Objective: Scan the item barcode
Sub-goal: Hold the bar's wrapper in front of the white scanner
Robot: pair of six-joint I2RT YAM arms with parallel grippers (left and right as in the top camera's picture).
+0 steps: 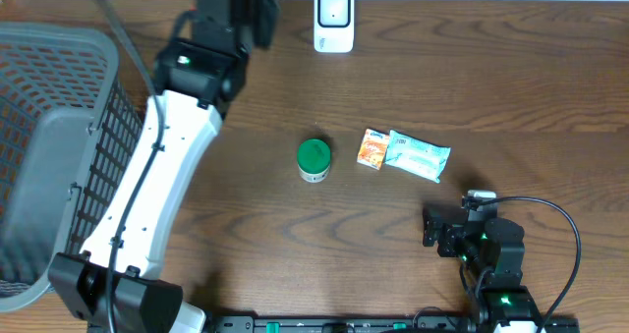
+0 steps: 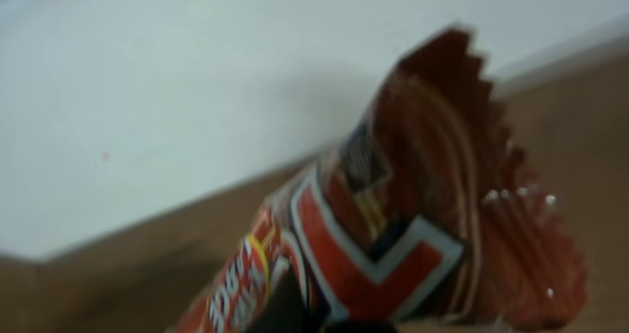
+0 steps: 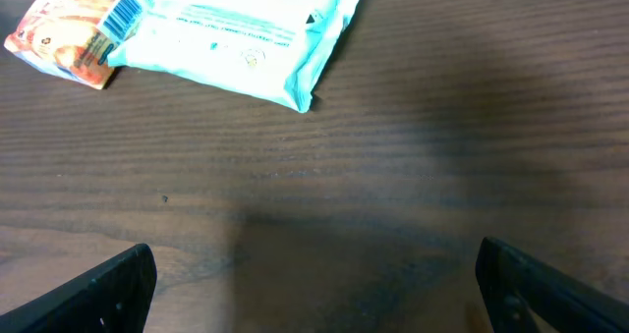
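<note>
My left jaws are clamped on the red snack packet (image 2: pixel 393 225), held up at the far edge of the worktop (image 1: pixel 491 87). Its long axis runs out from the jaws, crimped end foremost. The white scanner (image 1: pixel 334 21) stands just beside them, to my right. My right jaws stand wide apart, empty, well away from it. Overhead shows the scanner but hardly the packet. The left wrist view shows the packet's blurred print and no scanner; I cannot identify a barcode.
</note>
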